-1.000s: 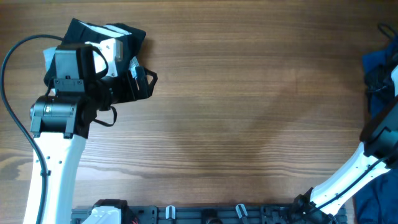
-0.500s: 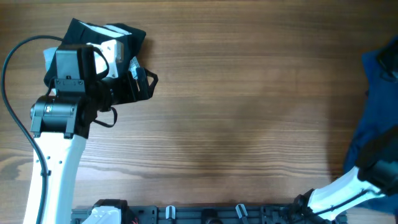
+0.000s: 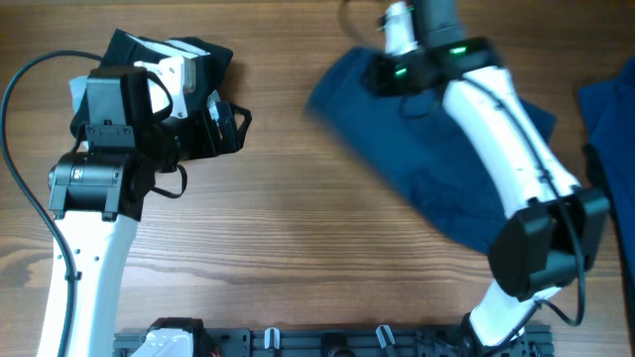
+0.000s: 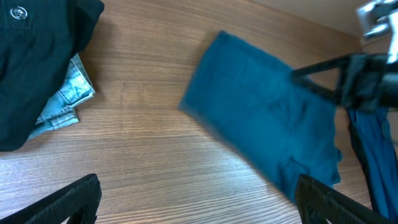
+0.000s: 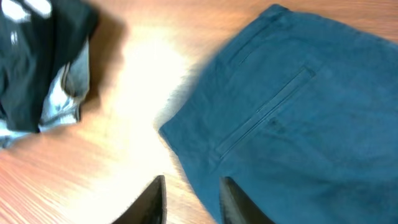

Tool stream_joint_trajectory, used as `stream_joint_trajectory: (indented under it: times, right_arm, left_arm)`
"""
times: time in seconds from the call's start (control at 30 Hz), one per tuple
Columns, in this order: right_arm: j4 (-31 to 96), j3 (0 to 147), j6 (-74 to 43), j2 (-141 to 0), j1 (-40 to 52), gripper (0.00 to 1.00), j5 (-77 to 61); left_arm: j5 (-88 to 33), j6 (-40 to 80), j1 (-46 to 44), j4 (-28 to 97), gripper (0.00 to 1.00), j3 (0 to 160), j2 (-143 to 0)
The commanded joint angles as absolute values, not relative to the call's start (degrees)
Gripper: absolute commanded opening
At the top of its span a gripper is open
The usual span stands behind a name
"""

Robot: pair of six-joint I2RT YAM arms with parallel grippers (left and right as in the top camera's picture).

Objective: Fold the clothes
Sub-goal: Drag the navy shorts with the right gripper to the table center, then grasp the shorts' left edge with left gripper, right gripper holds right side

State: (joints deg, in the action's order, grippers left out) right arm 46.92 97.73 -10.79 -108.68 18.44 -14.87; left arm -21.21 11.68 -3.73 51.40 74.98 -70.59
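Observation:
Blue trousers (image 3: pixel 437 159) lie spread across the middle and right of the table, blurred by motion. They also show in the left wrist view (image 4: pixel 267 124) and the right wrist view (image 5: pixel 298 112), with a back pocket seam up. My right gripper (image 5: pixel 191 199) is nearly closed at the trousers' edge at the far middle of the table (image 3: pixel 397 20). My left gripper (image 4: pixel 199 205) is wide open and empty, hovering beside a pile of black and denim clothes (image 3: pixel 169 55) at the far left.
More blue cloth (image 3: pixel 610 119) lies at the table's right edge. The clothes pile also shows in the left wrist view (image 4: pixel 37 62) and the right wrist view (image 5: pixel 43 62). A black rail (image 3: pixel 327 342) runs along the front edge.
My right arm has swung fast from the right edge to the far middle, bringing the blue trousers out over the table. The left arm has not moved.

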Motion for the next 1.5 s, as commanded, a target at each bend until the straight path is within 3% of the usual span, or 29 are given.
stream_joint_trajectory:
  times: [0.0, 0.13, 0.3, 0.4, 0.53, 0.57, 0.63, 0.77, 1.03, 1.3, 1.47]
  right_arm:
    - [46.4, 97.5, -9.1, -106.9, 17.7, 0.57, -8.3]
    - [50.0, 97.5, -13.7, -106.1, 10.9, 0.68, -8.3]
    - [57.5, 96.9, -18.2, -107.4, -1.0, 0.66, -11.6]
    - [61.6, 94.5, -20.7, -110.1, -5.0, 0.57, -11.9]
    - [59.0, 88.7, -21.1, -113.9, -4.5, 0.15, -15.9]
    - [57.1, 87.2, -22.0, -114.7, -4.0, 0.08, -16.6]
    - [49.8, 82.2, -26.5, -116.1, -1.8, 0.04, -16.6]
    - [43.4, 76.5, -28.6, -118.7, 3.6, 0.04, -18.0]
    - [50.5, 76.1, -23.5, -120.0, 16.1, 0.04, -13.5]
    - [59.4, 76.1, -19.8, -119.8, 17.2, 0.04, -2.5]
    - [54.8, 76.1, -15.1, -115.0, 15.8, 0.08, -8.1]
  left_arm:
    - [-20.3, 10.7, -4.0, 51.3, 1.00, 76.2, -70.0]
    - [-20.3, 10.7, -4.0, 51.3, 1.00, 76.1, -70.6]
    - [-20.3, 10.7, -5.2, 51.8, 1.00, 76.1, -75.0]
    - [-20.3, 10.7, -7.3, 51.3, 1.00, 76.1, -80.3]
    - [-20.3, 10.7, -10.2, 49.3, 0.97, 76.1, -86.5]
    - [-20.3, 10.7, -10.5, 48.8, 0.96, 76.1, -87.9]
    - [-19.2, 10.7, -10.5, 48.5, 0.98, 76.1, -90.2]
    - [-19.0, 10.7, -10.5, 48.0, 0.99, 76.1, -92.6]
    - [-12.8, 10.8, -10.5, 46.8, 1.00, 76.1, -93.2]
    - [-21.6, 14.3, -10.2, 37.3, 1.00, 76.1, -107.2]
    - [-26.6, 19.9, -9.6, 25.8, 1.00, 76.2, -113.9]
